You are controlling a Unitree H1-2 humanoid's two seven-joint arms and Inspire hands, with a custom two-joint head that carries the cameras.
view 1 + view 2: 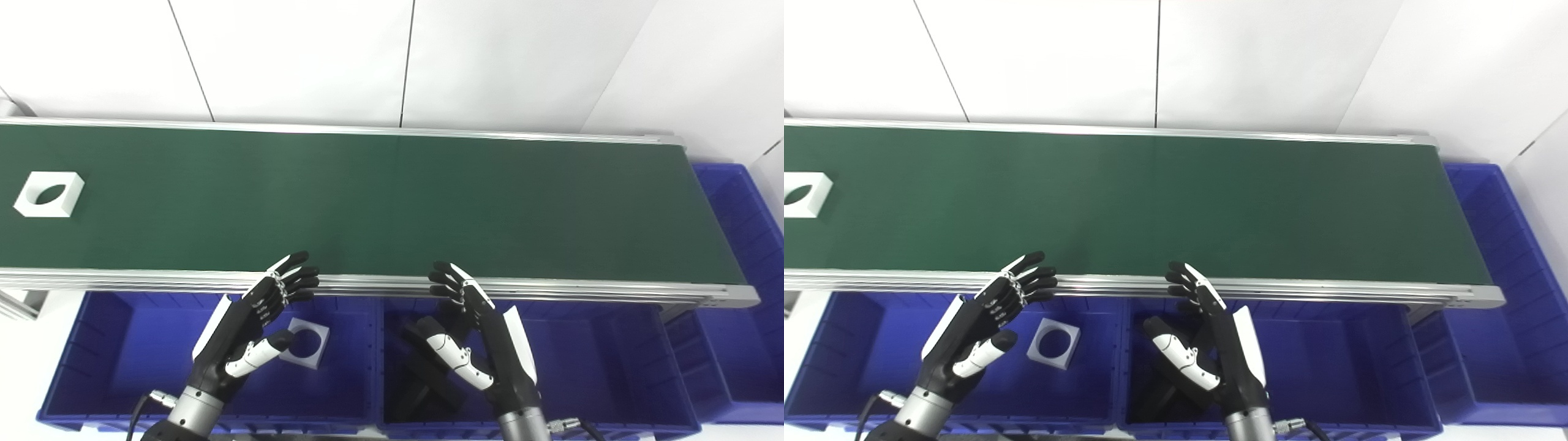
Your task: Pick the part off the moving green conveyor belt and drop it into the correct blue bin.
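Note:
A white square part with a round hole (48, 194) lies at the far left of the green conveyor belt (380, 202), far from both hands. My left hand (254, 324) hovers open over the left blue bin (104, 361), fingertips at the belt's near rail. Another white square part with a hole (1053, 343) lies in that bin, just right of the left thumb. My right hand (474, 334) is open over the middle blue bin (600, 361), holding nothing. Dark parts (422, 373) lie in the middle bin, partly hidden by the right hand.
A third blue bin (744, 288) stands past the belt's right end. The aluminium rail (551, 288) runs along the belt's near edge above the bins. White wall panels stand behind the belt.

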